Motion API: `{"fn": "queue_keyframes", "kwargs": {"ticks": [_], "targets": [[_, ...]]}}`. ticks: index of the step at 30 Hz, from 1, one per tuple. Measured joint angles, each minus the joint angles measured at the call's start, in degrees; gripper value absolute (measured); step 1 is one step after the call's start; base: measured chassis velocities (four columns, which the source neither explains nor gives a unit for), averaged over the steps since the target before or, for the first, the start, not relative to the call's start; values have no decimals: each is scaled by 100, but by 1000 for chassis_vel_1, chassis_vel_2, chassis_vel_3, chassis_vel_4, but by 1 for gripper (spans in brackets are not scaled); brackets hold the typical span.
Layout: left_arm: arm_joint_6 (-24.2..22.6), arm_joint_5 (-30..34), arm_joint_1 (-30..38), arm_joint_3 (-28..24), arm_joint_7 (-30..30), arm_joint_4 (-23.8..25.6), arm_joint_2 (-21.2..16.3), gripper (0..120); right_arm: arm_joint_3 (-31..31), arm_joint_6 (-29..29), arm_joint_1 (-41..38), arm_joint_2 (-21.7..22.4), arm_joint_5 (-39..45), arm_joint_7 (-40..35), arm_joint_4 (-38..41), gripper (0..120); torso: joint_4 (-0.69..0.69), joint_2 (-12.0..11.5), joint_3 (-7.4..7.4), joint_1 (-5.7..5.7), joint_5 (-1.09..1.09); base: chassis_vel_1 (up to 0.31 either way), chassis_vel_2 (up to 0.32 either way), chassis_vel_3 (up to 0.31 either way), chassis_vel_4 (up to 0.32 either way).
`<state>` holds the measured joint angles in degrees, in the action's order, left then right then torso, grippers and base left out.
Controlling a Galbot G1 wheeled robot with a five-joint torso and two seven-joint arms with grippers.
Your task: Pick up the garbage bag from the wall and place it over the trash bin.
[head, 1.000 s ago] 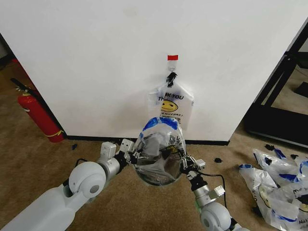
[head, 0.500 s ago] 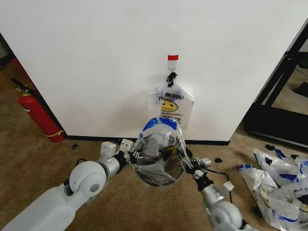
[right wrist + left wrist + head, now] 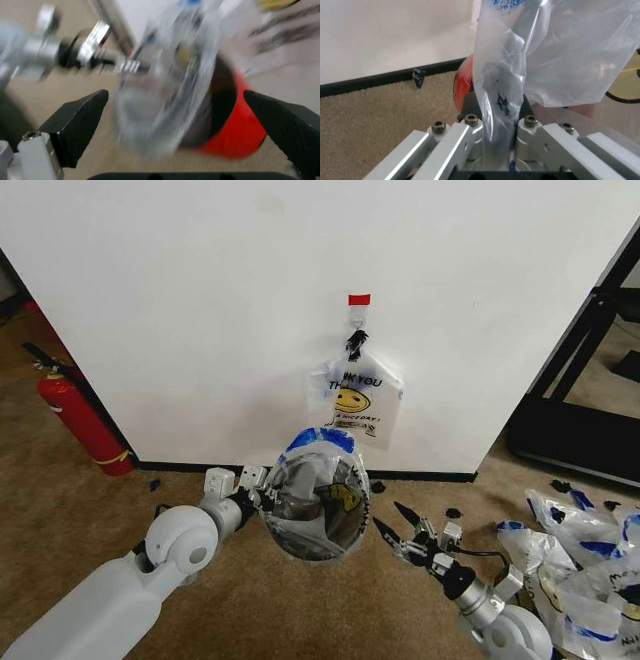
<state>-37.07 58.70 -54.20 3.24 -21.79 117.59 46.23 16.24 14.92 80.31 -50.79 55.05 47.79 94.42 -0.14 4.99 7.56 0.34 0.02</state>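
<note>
Your left gripper (image 3: 262,498) reaches in low from the left, pinched on the edge of the bag (image 3: 318,480) — that bag is draped over the bin (image 3: 316,546) on the carpet. In the left wrist view the plastic runs between the clamped fingers (image 3: 470,129). Your right gripper (image 3: 396,525) sits just right of the bin, jaws spread, touching nothing. Another bag (image 3: 357,395) on the wall above reads "THANK YOU".
</note>
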Motion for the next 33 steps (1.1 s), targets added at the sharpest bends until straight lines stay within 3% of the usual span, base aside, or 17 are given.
{"fn": "queue_keyframes", "kwargs": {"ticks": [2,12,15,19,23,30,33], "targets": [[21,10,-41,45,-6,20,-7,5,5,-15,-37,-18,-98,265,-160,100,1,0,0,0,0,0,0,0,0],[53,68,-146,123,-15,278,35,5,-350,-84,-65,-208,636,41,-216,98,0,0,0,0,0,0,0,0,0],[28,76,-194,114,-18,497,22,5,-301,-255,-124,-213,1183,53,-58,85,0,0,0,0,-1,0,0,0,0],[9,59,-201,65,-10,611,-1,5,-185,-278,-281,-208,1726,-185,228,97,0,0,0,0,-2,0,0,0,0],[1,39,-201,20,-5,626,-1,5,-157,-278,-419,-212,1798,-355,393,100,1,0,0,0,-2,0,0,0,0],[-16,16,-233,-10,9,692,4,5,-316,-350,-651,-204,1918,-769,538,98,1,0,0,0,-2,0,0,0,0],[-17,15,-232,-11,16,724,-5,5,-413,-358,-770,-211,1917,-1009,539,90,1,0,0,0,-2,0,0,0,0]]}}
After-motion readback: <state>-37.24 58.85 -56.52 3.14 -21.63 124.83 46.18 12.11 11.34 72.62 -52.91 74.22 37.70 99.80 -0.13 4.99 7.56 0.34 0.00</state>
